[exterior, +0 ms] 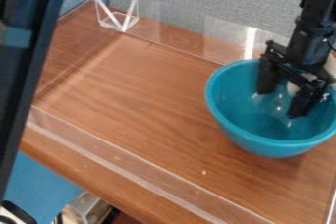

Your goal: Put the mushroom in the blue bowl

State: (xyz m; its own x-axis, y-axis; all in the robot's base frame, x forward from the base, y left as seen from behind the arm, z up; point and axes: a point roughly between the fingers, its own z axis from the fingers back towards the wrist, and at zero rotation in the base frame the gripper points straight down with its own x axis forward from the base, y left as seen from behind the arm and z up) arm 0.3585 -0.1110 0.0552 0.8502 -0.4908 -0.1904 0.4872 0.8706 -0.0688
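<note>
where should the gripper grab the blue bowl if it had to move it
Probably the rim of the blue bowl on its near-left arc, coming straight down from above. The bowl stands upright, deep and smooth-sided, too wide to span, so one finger inside and one outside the wall looks the only firm hold. The open gripper already hangs over the bowl's far right side.

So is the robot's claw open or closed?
Open. The gripper hangs over the bowl with its two dark fingers spread apart and a white object showing between them.
</note>
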